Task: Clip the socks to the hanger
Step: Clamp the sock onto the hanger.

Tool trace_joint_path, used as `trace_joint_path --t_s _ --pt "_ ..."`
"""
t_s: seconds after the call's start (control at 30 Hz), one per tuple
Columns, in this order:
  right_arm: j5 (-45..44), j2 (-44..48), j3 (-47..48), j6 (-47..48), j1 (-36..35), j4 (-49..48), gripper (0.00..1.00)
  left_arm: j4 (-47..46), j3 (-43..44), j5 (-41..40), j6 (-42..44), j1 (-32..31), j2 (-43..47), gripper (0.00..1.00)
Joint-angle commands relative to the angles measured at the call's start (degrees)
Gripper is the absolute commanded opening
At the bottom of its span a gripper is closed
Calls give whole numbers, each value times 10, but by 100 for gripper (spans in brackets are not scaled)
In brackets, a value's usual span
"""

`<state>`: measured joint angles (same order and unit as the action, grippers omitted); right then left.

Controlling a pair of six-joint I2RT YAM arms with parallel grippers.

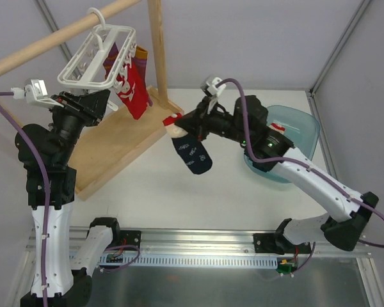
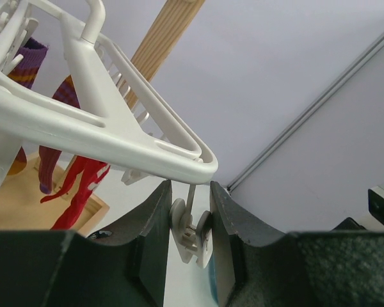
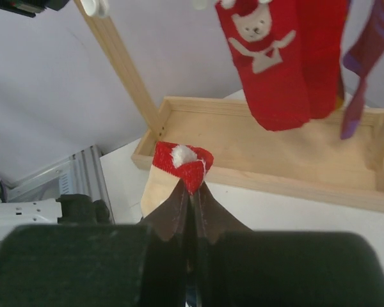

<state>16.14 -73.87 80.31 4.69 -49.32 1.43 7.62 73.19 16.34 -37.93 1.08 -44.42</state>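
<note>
Fingers of the left gripper [image 2: 189, 198] squeeze a hanger [image 2: 115, 137] clip [image 2: 195, 240] — probably opening it; at four o'clock, right gripper [image 3: 191, 192] pinches the navy sock's [image 1: 193, 157] cuff.

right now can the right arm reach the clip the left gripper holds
Probably yes: the right gripper, pinching the navy sock's cuff, has open space toward the clip in the left gripper, though the red sock hangs nearby.
</note>
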Motion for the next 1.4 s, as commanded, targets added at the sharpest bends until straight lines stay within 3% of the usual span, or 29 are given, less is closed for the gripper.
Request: trace_joint_path --t_s 0.0,0.2,0.6,1.37 --pt "-14 -77 84 -15 -32 -33 1 -23 -2 28 -2 -9 17 1" --pt "12 -161 193 -32 -65 -55 1 -38 -21 25 -25 -9 21 1" --pt "78 -250 258 -54 -79 -128 1 -54 -31 30 -17 -36 27 0" --pt "87 -218 261 -50 -84 -93 1 -70 -49 46 25 -50 45 1"
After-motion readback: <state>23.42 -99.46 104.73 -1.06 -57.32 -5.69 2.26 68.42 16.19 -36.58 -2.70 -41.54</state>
